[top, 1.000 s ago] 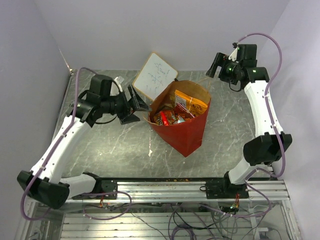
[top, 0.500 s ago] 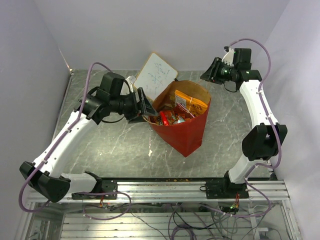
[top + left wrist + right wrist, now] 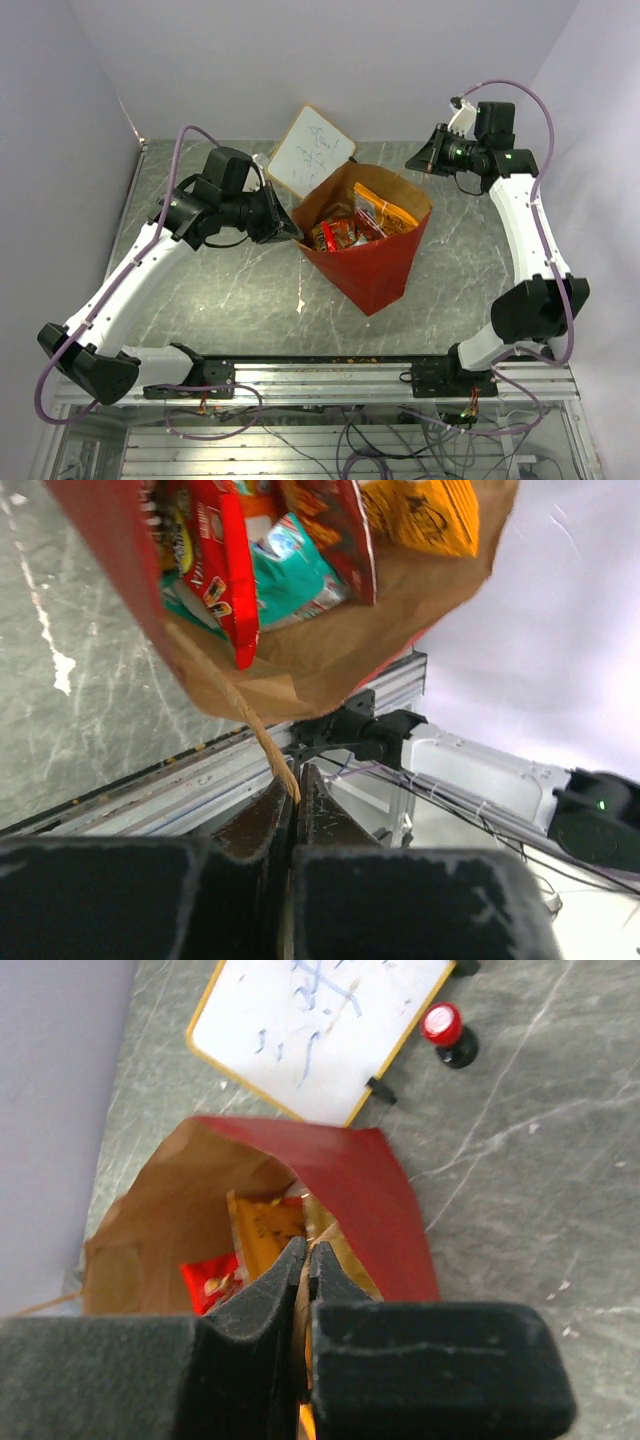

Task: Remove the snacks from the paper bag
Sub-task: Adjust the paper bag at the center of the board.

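Left gripper moved in to left rim of bag, clamped on handle. Right gripper pinched together by far-right rim; grip on anything unclear. Bag mid-table, mouth wider. Snacks inside, easier reach.

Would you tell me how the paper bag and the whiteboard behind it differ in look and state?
The paper bag is red outside and brown inside; the whiteboard is white with a yellow frame and blue scribbles. The paper bag stands open with snacks in it; the whiteboard is a flat panel. The left gripper pinches the paper bag's handle; no gripper holds the whiteboard. Both rest on the table.
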{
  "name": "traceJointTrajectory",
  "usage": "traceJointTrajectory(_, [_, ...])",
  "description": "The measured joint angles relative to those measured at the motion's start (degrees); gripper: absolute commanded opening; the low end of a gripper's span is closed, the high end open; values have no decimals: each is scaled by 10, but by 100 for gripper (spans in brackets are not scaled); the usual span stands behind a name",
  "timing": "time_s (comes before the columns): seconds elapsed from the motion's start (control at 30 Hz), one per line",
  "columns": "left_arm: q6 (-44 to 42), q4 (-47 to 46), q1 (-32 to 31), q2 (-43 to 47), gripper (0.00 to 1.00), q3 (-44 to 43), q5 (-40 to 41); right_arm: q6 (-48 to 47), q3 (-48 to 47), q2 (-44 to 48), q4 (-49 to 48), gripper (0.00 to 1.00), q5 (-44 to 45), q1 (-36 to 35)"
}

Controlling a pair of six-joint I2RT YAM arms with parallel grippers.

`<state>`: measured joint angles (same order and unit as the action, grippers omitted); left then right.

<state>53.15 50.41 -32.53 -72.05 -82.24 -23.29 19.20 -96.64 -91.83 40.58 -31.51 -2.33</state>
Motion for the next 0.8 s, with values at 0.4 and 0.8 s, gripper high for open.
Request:
traceJointTrajectory(0.4, [-98, 172, 198, -16, 7, -118, 48, 63, 61, 98, 7, 0, 0, -190])
traceJointTrajectory(0.8, [-249, 352, 360, -133, 7, -378, 131, 153, 75, 16, -75, 0, 1, -421])
